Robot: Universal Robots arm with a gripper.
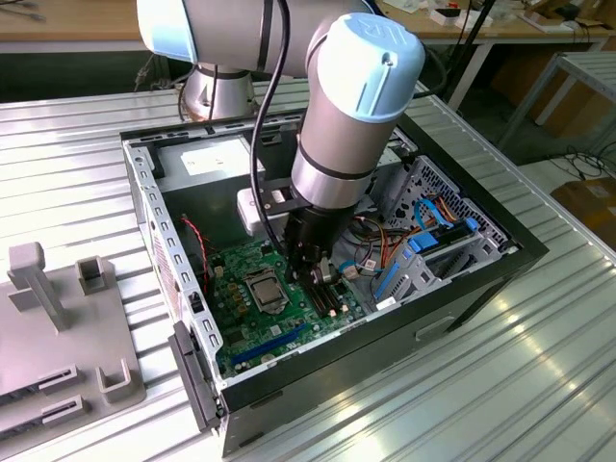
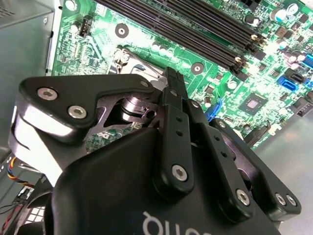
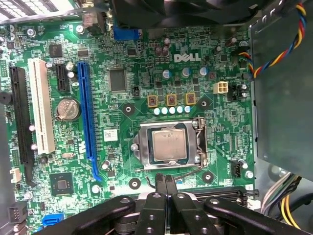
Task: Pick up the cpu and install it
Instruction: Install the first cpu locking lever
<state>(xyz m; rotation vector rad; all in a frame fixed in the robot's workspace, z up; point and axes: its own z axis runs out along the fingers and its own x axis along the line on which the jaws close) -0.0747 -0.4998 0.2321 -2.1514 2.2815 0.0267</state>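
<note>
The cpu (image 3: 168, 144) is a small silver-grey square lying flat inside the metal-framed socket (image 3: 142, 147) on the green motherboard (image 3: 122, 63). My gripper (image 3: 166, 178) hovers just beside the socket, fingers pressed together with nothing between them. In the exterior view the gripper (image 1: 320, 277) hangs over the board inside the open computer case (image 1: 462, 289), to the exterior view's right of the socket (image 1: 265, 290). In the second wrist view the black fingers (image 2: 174, 93) point down at the board, with part of the socket (image 2: 128, 58) showing beyond them.
Black memory slots (image 2: 195, 24) run close to the gripper. Blue and white expansion slots (image 3: 87, 112), a coin battery (image 3: 67, 108) and coloured cables (image 3: 274, 54) surround the socket. A drive cage with blue parts (image 1: 433, 241) stands inside the case. A grey fixture (image 1: 58, 327) sits on the slatted table.
</note>
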